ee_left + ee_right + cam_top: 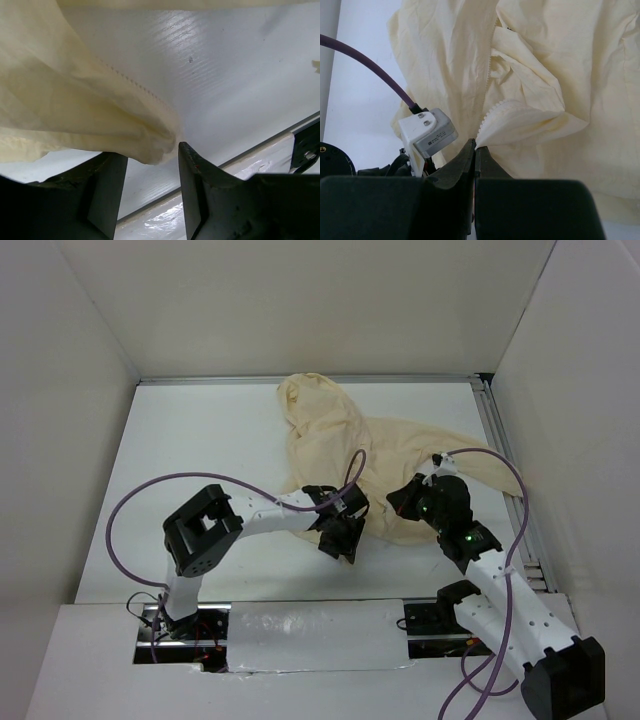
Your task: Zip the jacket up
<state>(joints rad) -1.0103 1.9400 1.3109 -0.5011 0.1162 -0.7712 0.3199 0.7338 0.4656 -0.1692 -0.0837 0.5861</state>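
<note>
The pale cream jacket [345, 435] lies crumpled on the white table [200, 460], its hood toward the back wall. In the top view my left gripper [340, 538] sits at the jacket's near edge. The left wrist view shows that gripper [150, 152] with its jaws apart. A stitched fold of the jacket [75, 100] hangs right at the fingertips, and the gap below it holds nothing. My right gripper [476, 146] is shut on the jacket's front edge, where white zipper teeth [492, 107] run up from the pinch. From above, the right gripper [405, 498] is over the jacket's near right part.
White walls enclose the table on three sides. A metal rail [510, 460] runs along the right edge. A taped white strip [310, 635] covers the near edge between the arm bases. Purple cables [130, 510] loop beside both arms. The left wrist's camera block [427, 132] sits close to my right fingers.
</note>
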